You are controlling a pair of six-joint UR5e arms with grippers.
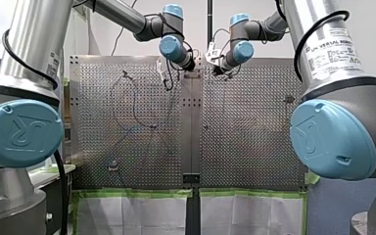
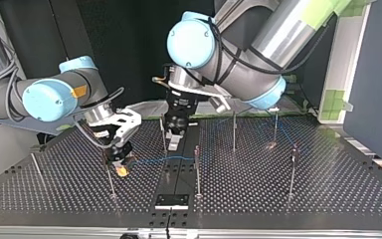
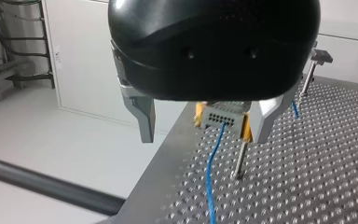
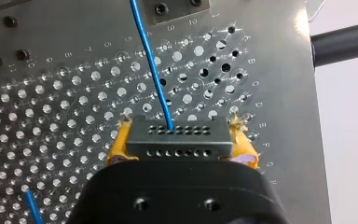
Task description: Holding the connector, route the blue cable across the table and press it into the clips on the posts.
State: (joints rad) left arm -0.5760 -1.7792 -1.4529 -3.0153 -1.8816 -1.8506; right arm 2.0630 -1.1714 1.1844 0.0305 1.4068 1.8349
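The right hand grips the connector; the left hand hangs wide open. The blue cable trails over the bench; clipping onto the posts looks mostly undone.

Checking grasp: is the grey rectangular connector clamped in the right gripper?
Yes, yellow pads of my right gripper press both ends of the grey rectangular connector.

Silver arms, blue joint caps, black cables, yellow-padded fingers.
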